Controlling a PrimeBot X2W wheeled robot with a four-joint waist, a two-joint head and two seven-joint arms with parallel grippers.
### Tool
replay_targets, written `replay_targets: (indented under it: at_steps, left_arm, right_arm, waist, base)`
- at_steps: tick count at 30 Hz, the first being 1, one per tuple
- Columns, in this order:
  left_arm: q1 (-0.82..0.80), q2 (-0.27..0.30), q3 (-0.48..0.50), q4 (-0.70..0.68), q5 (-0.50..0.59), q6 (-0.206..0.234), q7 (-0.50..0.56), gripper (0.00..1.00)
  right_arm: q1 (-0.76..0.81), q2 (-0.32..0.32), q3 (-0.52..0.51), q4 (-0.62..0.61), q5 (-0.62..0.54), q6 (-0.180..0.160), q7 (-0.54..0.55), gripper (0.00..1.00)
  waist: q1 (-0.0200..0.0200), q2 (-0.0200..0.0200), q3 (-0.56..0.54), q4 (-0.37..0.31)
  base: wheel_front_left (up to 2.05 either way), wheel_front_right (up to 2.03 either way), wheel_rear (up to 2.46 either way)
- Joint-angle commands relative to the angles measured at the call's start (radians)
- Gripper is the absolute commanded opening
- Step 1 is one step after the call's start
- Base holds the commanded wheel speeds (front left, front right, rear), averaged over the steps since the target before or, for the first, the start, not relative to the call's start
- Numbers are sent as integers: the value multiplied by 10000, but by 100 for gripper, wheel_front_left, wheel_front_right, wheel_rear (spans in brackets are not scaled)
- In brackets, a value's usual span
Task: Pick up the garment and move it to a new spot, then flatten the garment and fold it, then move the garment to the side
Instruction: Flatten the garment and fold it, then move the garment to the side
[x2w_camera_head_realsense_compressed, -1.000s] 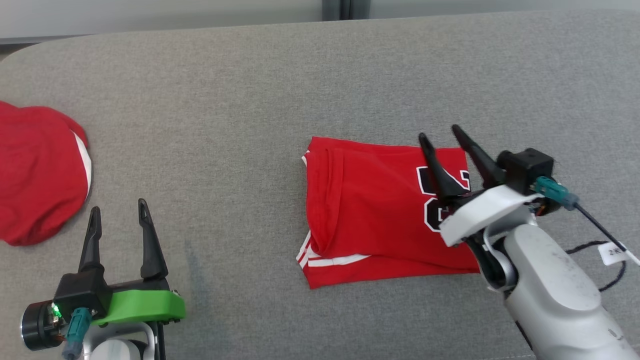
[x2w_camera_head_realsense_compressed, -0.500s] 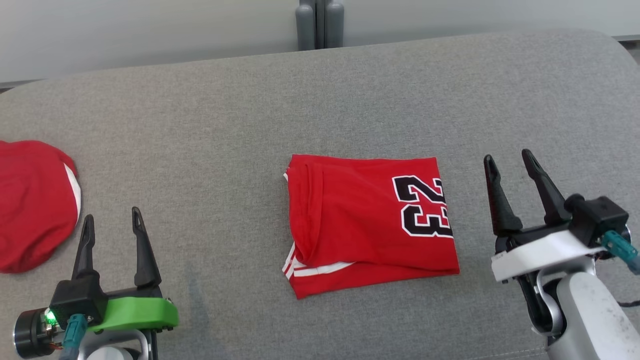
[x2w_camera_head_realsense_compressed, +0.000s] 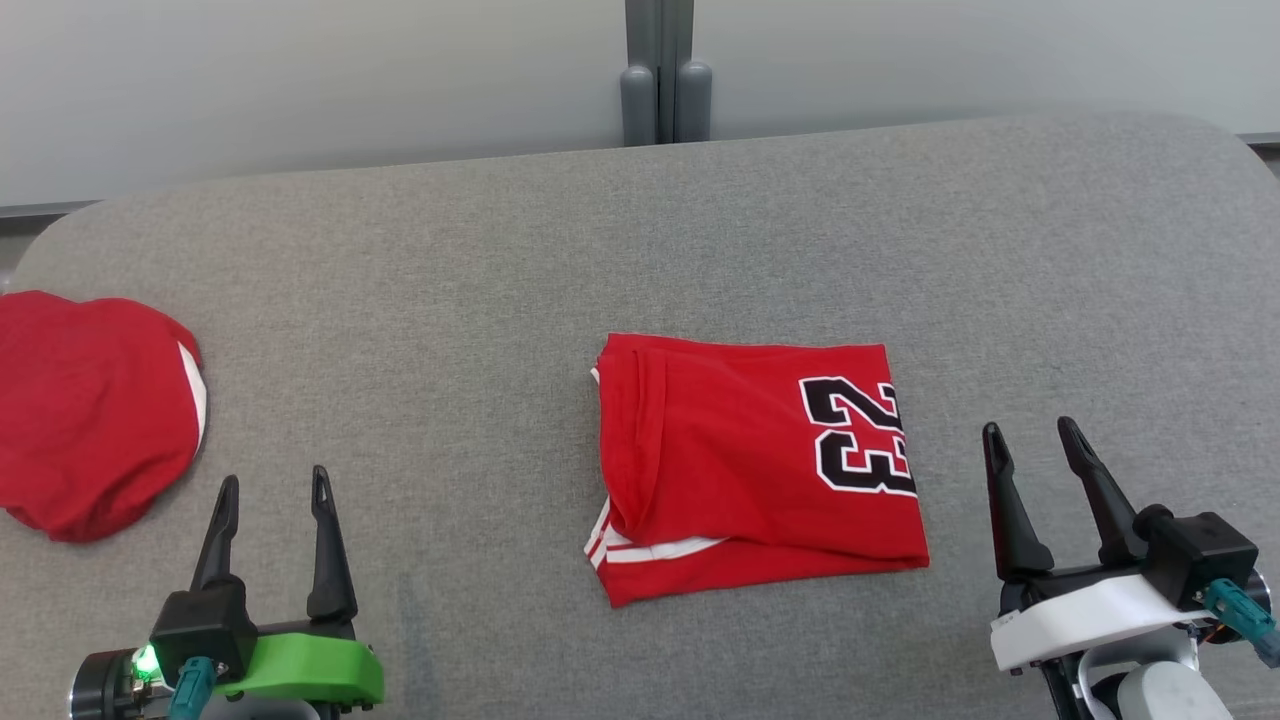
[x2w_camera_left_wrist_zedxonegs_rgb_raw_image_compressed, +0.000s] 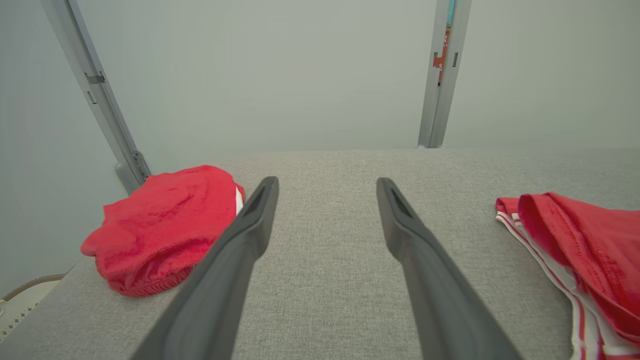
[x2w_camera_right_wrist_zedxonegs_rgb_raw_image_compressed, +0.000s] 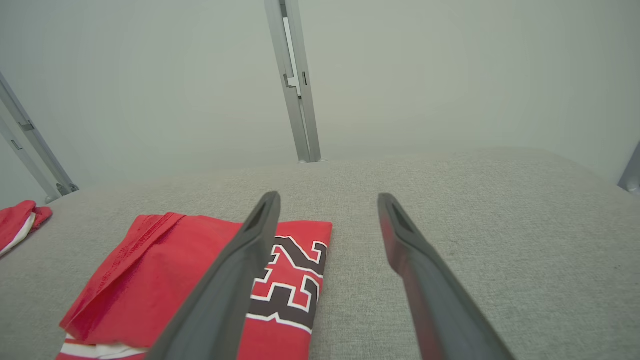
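Note:
The garment (x2w_camera_head_realsense_compressed: 740, 470) is a red jersey with a black "23". It lies folded into a rectangle on the grey padded table (x2w_camera_head_realsense_compressed: 640, 230), right of centre. It also appears in the left wrist view (x2w_camera_left_wrist_zedxonegs_rgb_raw_image_compressed: 575, 250) and the right wrist view (x2w_camera_right_wrist_zedxonegs_rgb_raw_image_compressed: 165, 280). My right gripper (x2w_camera_head_realsense_compressed: 1028, 427) hovers open just right of the garment's right edge, with nothing between its fingers (x2w_camera_right_wrist_zedxonegs_rgb_raw_image_compressed: 328, 197). My left gripper (x2w_camera_head_realsense_compressed: 275, 478) stands open and empty at the lower left, well away from the garment (x2w_camera_left_wrist_zedxonegs_rgb_raw_image_compressed: 327, 182).
A second red garment (x2w_camera_head_realsense_compressed: 90, 410) lies bunched near the table's left edge (x2w_camera_left_wrist_zedxonegs_rgb_raw_image_compressed: 160, 225). A grey post (x2w_camera_head_realsense_compressed: 658, 70) and pale wall stand behind the table. Bare grey surface surrounds the folded jersey.
My right gripper has drawn back from over the jersey's number to the bare table at its right. The head camera has shifted, and the left gripper stays open.

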Motion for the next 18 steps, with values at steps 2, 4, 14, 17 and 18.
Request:
replay_targets:
  at_steps: [2, 4, 14, 17, 18]
  left_arm:
    - [143, 29, -36, 89, 41, -15, 1, 100]
    - [138, 27, -49, 154, 54, -20, 1, 100]
    - [146, 47, 17, 271, 53, 14, 1, 100]
    - [169, 46, 16, 252, 60, 46, 1, 100]
    - [168, 45, 22, 247, 43, 59, 1, 100]
  right_arm:
    - [180, 89, 18, 40, -129, -6, -23, 100]
    - [196, 158, 29, 70, -179, -4, -24, 100]
    - [138, 305, 83, 175, -305, -6, 105, 100]
    - [160, 329, 84, 195, -346, -4, 135, 100]
    - [165, 329, 101, 220, -359, -4, 169, 100]
  waist:
    - [0, -1, -72, 107]
    - [0, -1, -99, 145]
    - [0, -1, -160, 245]
    - [0, -1, -165, 271]
    - [0, -1, -166, 277]
  base:
    - [0, 0, 0]
    - [0, 0, 0]
    - [0, 0, 0]
    - [0, 0, 0]
    - [0, 0, 0]
